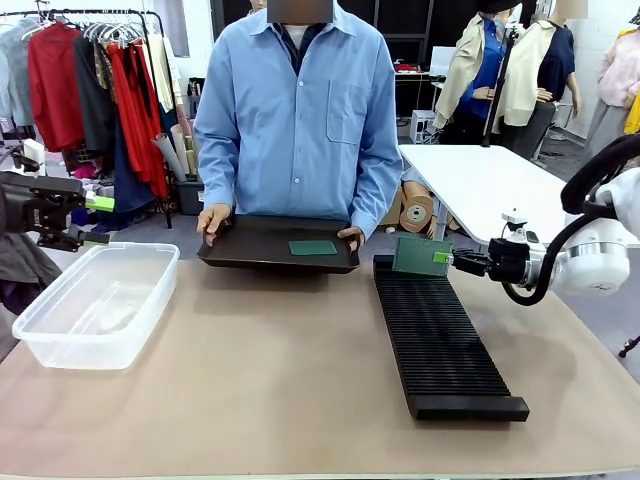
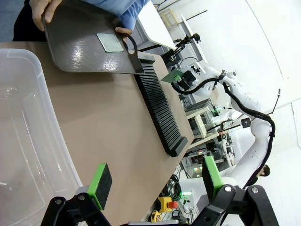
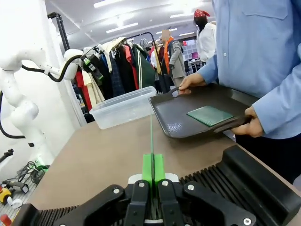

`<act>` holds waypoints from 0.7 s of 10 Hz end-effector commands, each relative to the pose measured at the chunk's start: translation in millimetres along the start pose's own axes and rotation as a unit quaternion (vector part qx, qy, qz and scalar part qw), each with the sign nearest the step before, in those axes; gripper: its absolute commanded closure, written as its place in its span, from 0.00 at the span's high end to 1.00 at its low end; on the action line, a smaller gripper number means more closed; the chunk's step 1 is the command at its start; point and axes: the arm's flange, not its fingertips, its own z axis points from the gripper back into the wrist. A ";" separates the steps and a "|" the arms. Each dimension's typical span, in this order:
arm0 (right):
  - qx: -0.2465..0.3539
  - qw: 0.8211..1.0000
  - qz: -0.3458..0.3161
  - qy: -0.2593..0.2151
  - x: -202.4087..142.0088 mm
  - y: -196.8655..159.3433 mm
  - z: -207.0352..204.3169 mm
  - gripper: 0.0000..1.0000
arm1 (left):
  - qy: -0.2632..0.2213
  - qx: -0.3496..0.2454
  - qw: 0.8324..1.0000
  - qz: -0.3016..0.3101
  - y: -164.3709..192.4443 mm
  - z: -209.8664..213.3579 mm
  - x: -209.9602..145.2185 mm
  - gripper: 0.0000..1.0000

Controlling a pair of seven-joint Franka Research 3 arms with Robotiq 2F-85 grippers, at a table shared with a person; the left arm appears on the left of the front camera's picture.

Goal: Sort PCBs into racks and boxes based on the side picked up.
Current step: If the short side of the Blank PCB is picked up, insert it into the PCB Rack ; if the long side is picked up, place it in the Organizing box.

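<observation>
My right gripper (image 1: 441, 258) is shut on a green PCB (image 1: 421, 255), held upright just over the far end of the long black slotted rack (image 1: 440, 345). In the right wrist view the held PCB (image 3: 151, 136) shows edge-on between the shut green pads (image 3: 153, 169), above the rack (image 3: 225, 181). A second PCB (image 1: 312, 247) lies flat on the shallow black tray (image 1: 250, 250) that the person holds in both hands. At the left my left gripper (image 1: 98, 221) hangs open and holds nothing, above the clear plastic box (image 1: 95, 305). The box (image 2: 28, 141) looks bare inside.
The person stands at the far side, a hand (image 1: 212, 220) on each end of the tray. Bare brown tabletop (image 1: 280, 380) lies between box and rack. The left wrist view shows my open fingers (image 2: 99, 184), the tray (image 2: 80, 47) and the right arm (image 2: 221, 82) beyond the rack.
</observation>
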 end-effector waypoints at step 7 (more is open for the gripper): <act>-0.007 0.999 0.024 0.036 -20.7 -29.2 4.5 0.00 | 0.000 -0.002 1.000 0.000 -0.7 0.4 -0.7 1.00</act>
